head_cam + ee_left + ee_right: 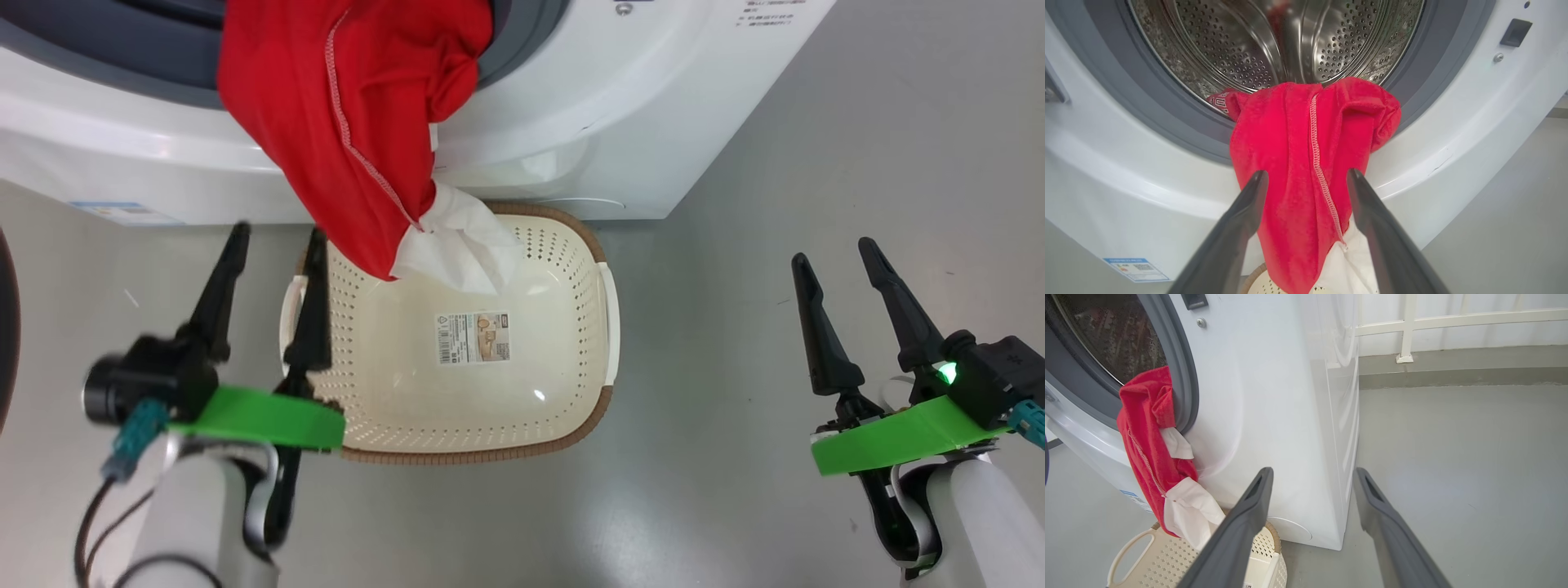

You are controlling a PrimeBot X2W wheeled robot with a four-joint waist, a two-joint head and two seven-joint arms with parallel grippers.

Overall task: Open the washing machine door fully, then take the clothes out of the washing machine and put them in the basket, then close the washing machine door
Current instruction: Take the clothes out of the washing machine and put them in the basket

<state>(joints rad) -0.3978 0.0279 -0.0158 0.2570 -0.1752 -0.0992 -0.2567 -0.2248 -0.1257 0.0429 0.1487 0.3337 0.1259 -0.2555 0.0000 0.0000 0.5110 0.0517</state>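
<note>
While looking down from the head camera, logged a white washing machine [571, 106] along the far edge of the grey floor [735, 367], mouth open. Through the left wrist camera: grey rubber ring [1147, 106] around a perforated steel drum [1290, 36].

Next in size, red clothes [343, 106]. Draped over the lower lip of the ring, a little lying inside, most hanging down the white front. Pale stitched seam [1323, 179] down the middle. White patch [457, 241] at the lowest end, dangling over the far rim of the basket; cannot tell whether touching it.

Cream basket [563, 269] on the floor, pushed up to the foot of the machine, right under the hanging cloth. Brown rim, holed walls, white side handles, paper label [476, 337] flat on the bottom.

Left gripper [279, 233] at the basket's left side. Fingers spread wide, one above the left handle, one out over the floor, grasping nothing. Red cloth framed between them from the left wrist; contact impossible to judge.

Right gripper [833, 251] well apart to the right, over bare floor. Fingers parted, nothing between, pointing toward the machine's right front corner.

Smallest: blue label [122, 212] at the lower left corner of the machine front.
</note>
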